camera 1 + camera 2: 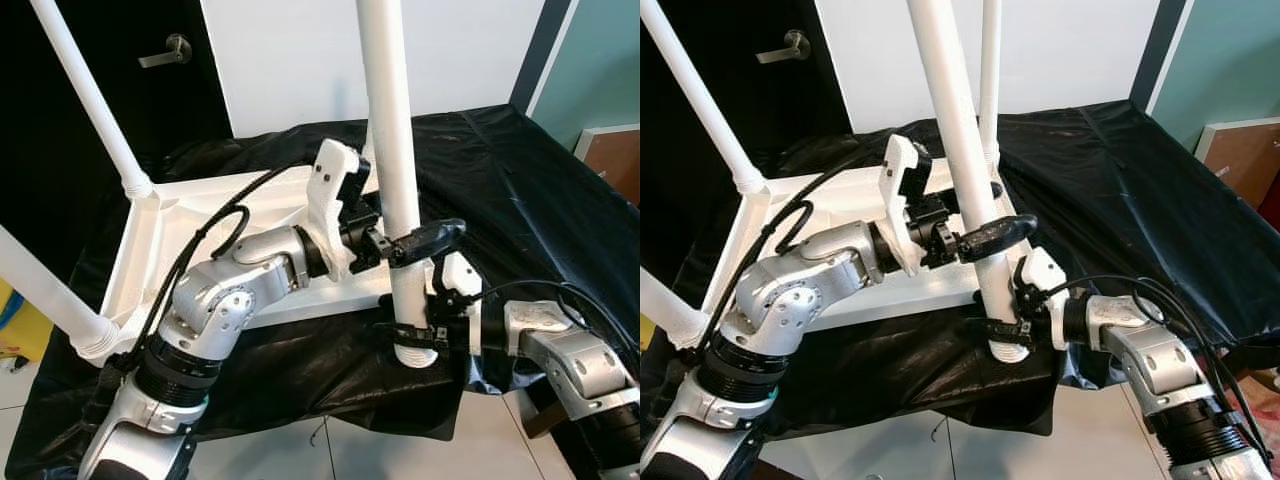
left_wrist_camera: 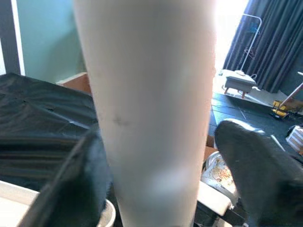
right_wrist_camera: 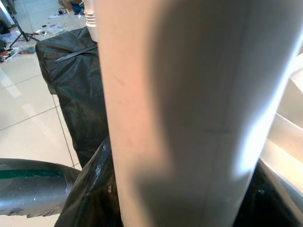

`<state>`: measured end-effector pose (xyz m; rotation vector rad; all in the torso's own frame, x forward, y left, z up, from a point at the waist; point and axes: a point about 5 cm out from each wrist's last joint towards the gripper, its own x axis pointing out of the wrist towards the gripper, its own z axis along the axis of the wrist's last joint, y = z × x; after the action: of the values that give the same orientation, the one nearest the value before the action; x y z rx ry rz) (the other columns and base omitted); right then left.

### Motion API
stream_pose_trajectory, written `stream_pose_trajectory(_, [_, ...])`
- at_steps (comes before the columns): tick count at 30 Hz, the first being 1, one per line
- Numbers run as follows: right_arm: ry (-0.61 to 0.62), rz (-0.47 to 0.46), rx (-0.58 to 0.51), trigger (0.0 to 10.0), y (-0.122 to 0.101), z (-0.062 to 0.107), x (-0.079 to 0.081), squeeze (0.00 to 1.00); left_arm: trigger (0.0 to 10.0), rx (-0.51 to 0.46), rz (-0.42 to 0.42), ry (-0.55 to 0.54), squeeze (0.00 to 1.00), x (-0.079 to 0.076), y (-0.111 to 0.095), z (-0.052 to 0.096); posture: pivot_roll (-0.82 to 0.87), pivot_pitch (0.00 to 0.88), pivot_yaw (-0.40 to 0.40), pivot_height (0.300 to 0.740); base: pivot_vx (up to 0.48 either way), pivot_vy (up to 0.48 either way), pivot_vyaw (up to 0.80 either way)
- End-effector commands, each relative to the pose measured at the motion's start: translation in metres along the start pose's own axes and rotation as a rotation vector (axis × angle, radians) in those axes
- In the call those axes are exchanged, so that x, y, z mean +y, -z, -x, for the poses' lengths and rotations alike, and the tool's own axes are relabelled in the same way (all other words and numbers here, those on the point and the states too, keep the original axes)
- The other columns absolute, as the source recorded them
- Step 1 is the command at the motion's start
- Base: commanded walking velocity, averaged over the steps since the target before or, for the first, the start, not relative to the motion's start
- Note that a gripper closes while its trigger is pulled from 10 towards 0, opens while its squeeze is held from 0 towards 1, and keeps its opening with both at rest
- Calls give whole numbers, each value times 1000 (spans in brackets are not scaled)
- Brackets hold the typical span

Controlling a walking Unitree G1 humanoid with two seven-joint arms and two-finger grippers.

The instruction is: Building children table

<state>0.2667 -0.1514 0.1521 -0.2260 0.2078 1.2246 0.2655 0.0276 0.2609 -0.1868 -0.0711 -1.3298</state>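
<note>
A white children's table top [image 1: 215,190] lies upside down on a black-covered surface [image 1: 520,200]. A loose leg is held upright in front of its near right corner. My left gripper [image 1: 415,240] is open around this leg partway up, and the left wrist view shows black fingers [image 2: 255,161] on both sides of the leg [image 2: 151,104]. My right gripper [image 1: 415,335] is shut on the same leg just above its threaded end, where the leg [image 3: 189,109] looms close to the camera. Two more legs [image 1: 90,95] [image 1: 40,285] stick up on the left, and a far leg [image 1: 989,70] rises behind.
The black sheet's front edge [image 1: 330,420] hangs over white tiled floor. At the back left is a dark door with a lever handle [image 1: 170,50]. A brown cabinet [image 1: 615,160] stands at the right, and something yellow [image 1: 20,320] sits low on the left.
</note>
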Motion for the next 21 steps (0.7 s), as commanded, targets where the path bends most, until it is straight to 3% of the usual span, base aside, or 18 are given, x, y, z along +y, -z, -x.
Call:
stream_pose_trajectory(1, [-24, 4, -8, 10000, -3, -1, 3, 0, 0, 1, -3, 369, 0, -20, -2, 4, -151, 2, 33, 740, 0, 0, 0])
stream_pose_trajectory(18, [10, -4, -32, 10000, -9, 1, -2, 0, 0, 18, 1, 343, 0, -17, -6, 6, -152, 7, 31, 740, 0, 0, 0])
stream_pose_trajectory(19, [20, -6, -43, 10000, -10, 1, -2, 1000, 8275, 32, -18, 333, 0, -17, -6, 5, -151, 7, 32, 740, 0, 0, 0])
stream_pose_trajectory(20, [20, -6, -43, 10000, -10, 1, -2, 1000, 8275, 32, -18, 333, 0, -17, -6, 5, -151, 7, 32, 740, 0, 0, 0])
stream_pose_trajectory(21, [23, -13, -52, 10000, -11, 1, -3, 1000, 10000, 38, -26, 329, 0, -17, -6, 5, -152, 7, 31, 740, 0, 0, 0])
